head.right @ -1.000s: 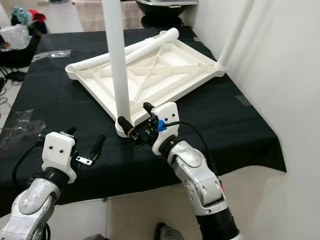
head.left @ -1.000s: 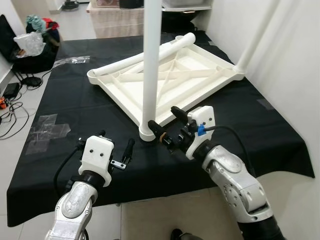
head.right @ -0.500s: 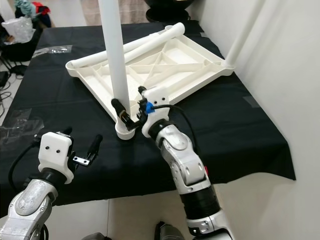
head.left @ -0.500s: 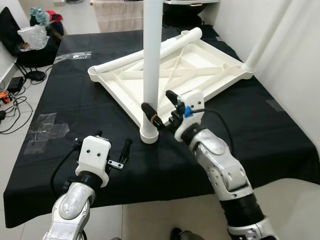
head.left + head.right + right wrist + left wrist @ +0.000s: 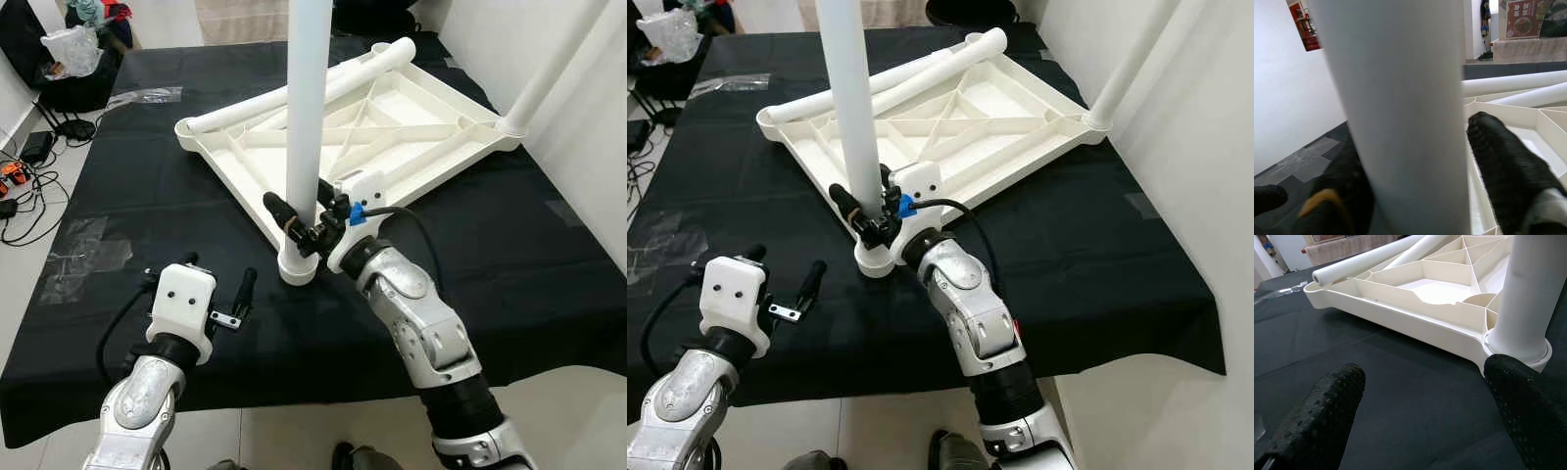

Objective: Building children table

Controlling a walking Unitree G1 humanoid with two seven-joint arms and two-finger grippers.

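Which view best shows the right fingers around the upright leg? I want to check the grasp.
The right wrist view: the upright leg stands between the two black fingers. The eye views show the right gripper at the leg's base from above. The left wrist view shows the leg's socket, no right fingers.

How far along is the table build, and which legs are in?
Two legs stand upright in the upside-down tabletop: near leg and right-corner leg. Right gripper straddles the near leg; left gripper hovers open. Two loose legs on the tabletop remain unfitted.
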